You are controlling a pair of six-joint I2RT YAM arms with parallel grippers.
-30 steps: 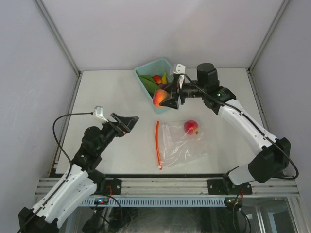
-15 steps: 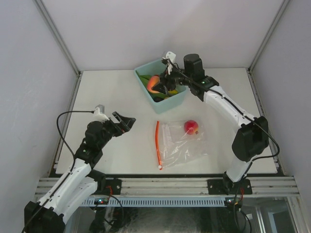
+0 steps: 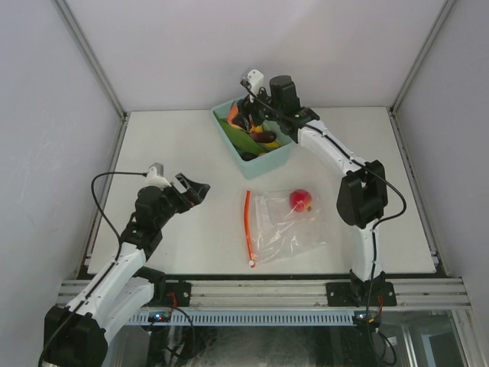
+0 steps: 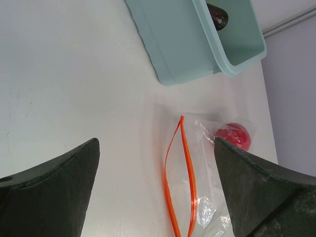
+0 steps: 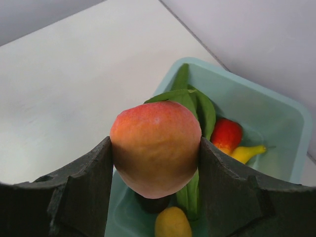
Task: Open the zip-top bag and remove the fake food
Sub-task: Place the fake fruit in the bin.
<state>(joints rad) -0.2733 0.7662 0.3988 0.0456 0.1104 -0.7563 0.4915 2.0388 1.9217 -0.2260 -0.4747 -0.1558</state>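
Note:
The zip-top bag (image 3: 286,228) lies flat in the middle of the table. Its red-orange zipper strip (image 4: 180,173) is parted along the left edge. A red apple (image 3: 300,200) (image 4: 233,137) sits inside at the bag's far end. My right gripper (image 5: 155,153) is shut on an orange-red peach (image 5: 155,148) (image 3: 232,116), held above the teal bin (image 5: 256,94). In the bin lie a long green piece (image 5: 197,106), a red piece (image 5: 226,134), yellow pieces (image 5: 247,153) and a dark eggplant (image 4: 217,16). My left gripper (image 3: 195,189) (image 4: 155,145) stands open and holds nothing, left of the bag.
The teal bin (image 3: 271,164) stands at the back centre of the white table. Grey walls close in the table on three sides. The right arm reaches from the near right corner across to the bin.
My right gripper has carried the peach from the bin's near corner to over the bin's far left part. The left arm has drawn back slightly toward the left.

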